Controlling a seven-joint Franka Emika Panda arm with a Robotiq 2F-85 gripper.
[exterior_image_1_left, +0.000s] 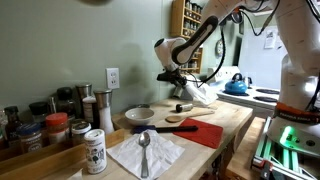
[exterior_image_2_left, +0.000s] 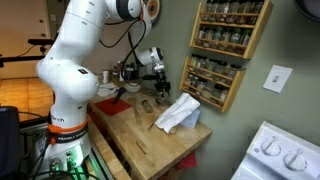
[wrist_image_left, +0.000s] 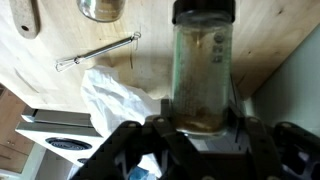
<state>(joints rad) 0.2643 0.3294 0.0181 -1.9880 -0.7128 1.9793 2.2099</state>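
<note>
Half done, seemingly: had fingers (wrist_image_left: 167, 128) clamped on jar (wrist_image_left: 205, 70), held over counter (wrist_image_left: 265, 40) beside cloth (wrist_image_left: 115, 100), not yet set down.

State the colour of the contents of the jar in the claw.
Brownish tan; the jar shows it best in the wrist view.

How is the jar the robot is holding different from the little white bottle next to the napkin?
The glass jar is see-through, with brown stuff showing inside; the white bottle hides what it holds behind a label. The glass jar is pinched in the jaws of the gripper; the white bottle stands alone on the wooden counter. Both are small kitchen containers.
</note>
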